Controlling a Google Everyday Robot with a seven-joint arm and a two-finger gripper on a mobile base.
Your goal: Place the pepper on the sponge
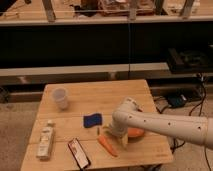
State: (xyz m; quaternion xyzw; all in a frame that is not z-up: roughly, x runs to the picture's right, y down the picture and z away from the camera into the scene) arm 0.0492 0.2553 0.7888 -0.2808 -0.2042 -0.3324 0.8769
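**Pepper on bench near front edge, gripper just above it**

Pepper point(107, 145): lying flat on the wooden bench point(100, 92), close to the front edge and a little right of its midpoint. Lies on a diagonal, one end toward the front right corner, the other toward the sponge. Not on the sponge.

Sponge point(92, 120): dark blue, flat on the bench, just back and left of the pepper, near the bench centre. A strip of bare wood separates the two.

Gripper point(116, 134): low over the bench at the pepper's back right side, just beside it; contact cannot be told. How far it is open cannot be told either. White arm point(165, 125) comes in over the right edge.

Orange bowl point(136, 133): right of the pepper, mostly hidden behind the arm.

Dark phone point(79, 153): at the front edge, left of the pepper.

White bottle point(46, 141): lying toward the front left corner.

Clear cup point(60, 98): upright toward the back left corner.
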